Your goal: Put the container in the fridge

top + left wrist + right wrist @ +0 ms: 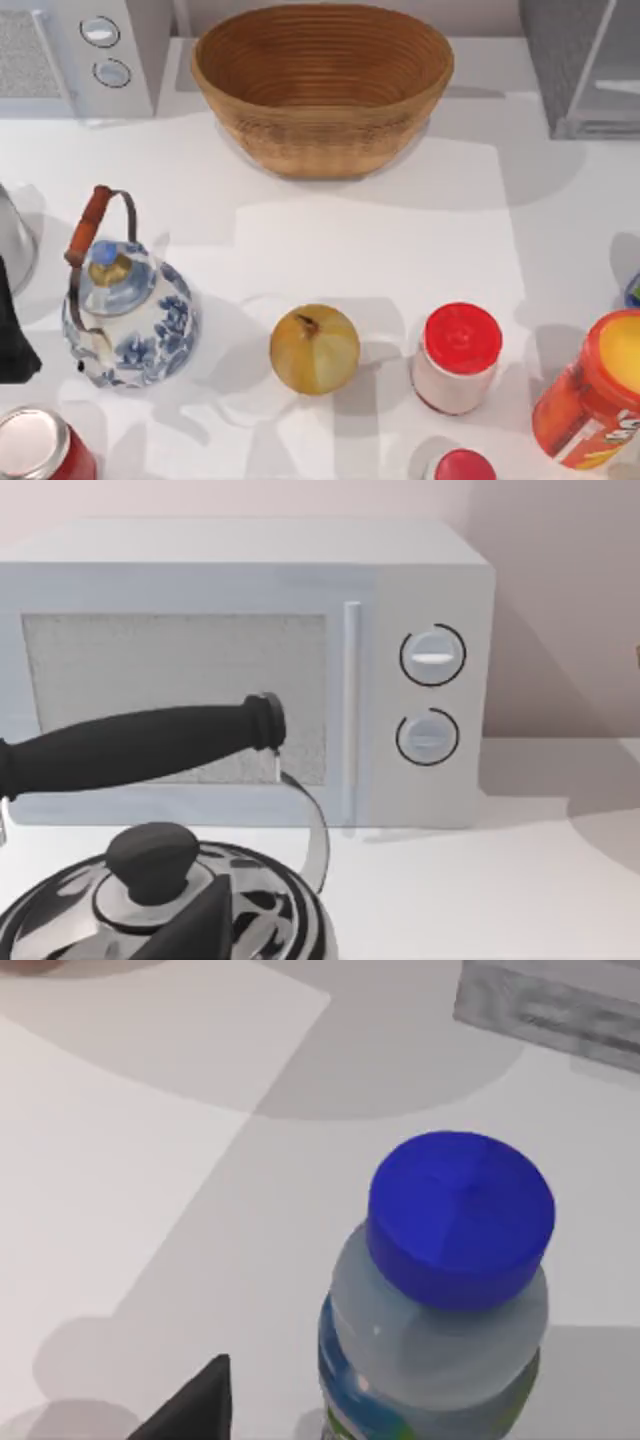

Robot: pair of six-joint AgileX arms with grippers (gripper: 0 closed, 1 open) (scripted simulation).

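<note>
Near edge of the surface (420,215), left to right: red can (40,445), red cap (462,466), and orange-lidded jar (600,400) at the right border. A blue-capped bottle (440,1290) stands upright under the right wrist camera, also at the right edge (632,290).

Next row: blue-and-white teapot (130,315), onion (314,348), red-lidded white jar (458,358), each standing apart from its neighbours.

Left arm (15,330) sits at the left border above a steel kettle (170,905); right arm out of the top view. How far either gripper is open cannot be told.

The middle band is bare, open room.

Far edge: microwave (90,50) left, wicker basket (322,85) centre, fridge (585,65) in the right corner, partly cropped.
</note>
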